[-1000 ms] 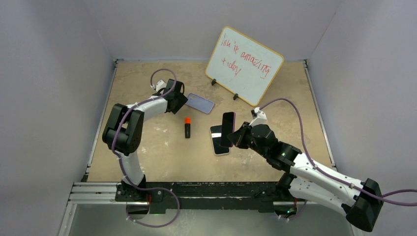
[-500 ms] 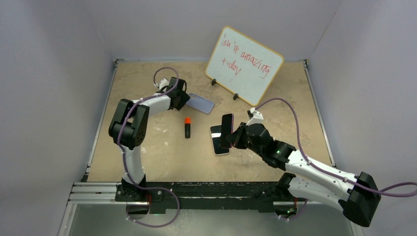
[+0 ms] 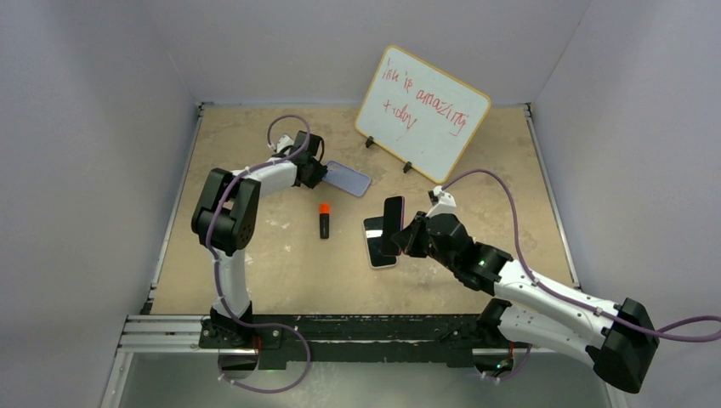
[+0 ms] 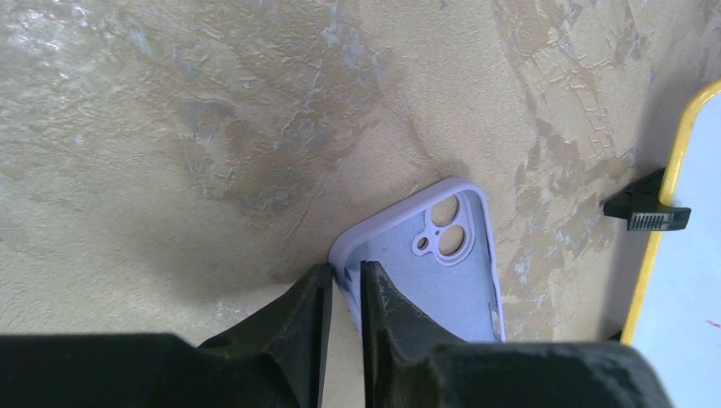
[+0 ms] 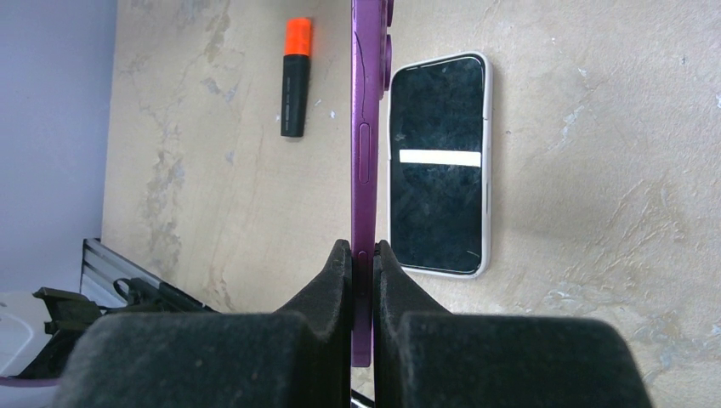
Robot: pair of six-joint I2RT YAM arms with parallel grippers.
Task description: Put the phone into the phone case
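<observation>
Lavender case (image 4: 425,285) rim sits between left gripper's (image 4: 344,270) barely parted jaws, as anchor; right gripper (image 5: 363,248) clamps purple phone (image 5: 366,127) edgewise for insertion.

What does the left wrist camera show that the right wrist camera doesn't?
Only the left wrist view: the lavender phone case, camera cutout at its far end, with the left tool straddling its near edge, plus the whiteboard edge and its black foot. Only the right wrist view: the right tool clamping a purple phone on edge, the pale-edged phone lying flat, screen up, and the orange-capped marker. Both: the tan table, with that arm's own tool at the bottom.
</observation>
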